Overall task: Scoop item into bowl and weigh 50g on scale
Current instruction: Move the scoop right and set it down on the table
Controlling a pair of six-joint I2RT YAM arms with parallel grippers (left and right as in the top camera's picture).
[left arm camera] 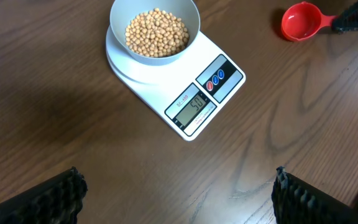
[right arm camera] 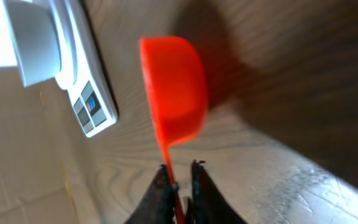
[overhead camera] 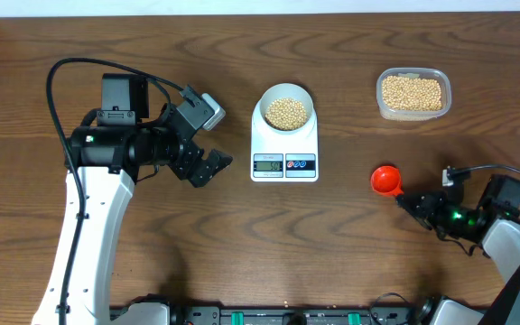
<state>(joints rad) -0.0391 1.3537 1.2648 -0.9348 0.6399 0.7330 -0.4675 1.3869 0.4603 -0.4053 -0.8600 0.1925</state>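
Looking from overhead, the bowl [overhead camera: 263, 103] of beans [overhead camera: 286, 112] sits on the scale [overhead camera: 284, 144] so its load registers. The left wrist view shows the left claw [left arm camera: 179, 199] released wide and empty, clear of the display. In the right wrist view, the right claw [right arm camera: 180, 169] is clenched on the red scoop [right arm camera: 173, 81] handle, low over the counter [right arm camera: 303, 74].

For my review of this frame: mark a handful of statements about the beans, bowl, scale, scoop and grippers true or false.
1. The bowl of beans sits on the scale. True.
2. The red scoop is full of beans. False: it is empty.
3. The left gripper grips the bowl. False: it is open, beside the scale, holding nothing.
4. The right gripper is closed on the red scoop's handle. True.
5. The clear tub is empty. False: it holds beans.
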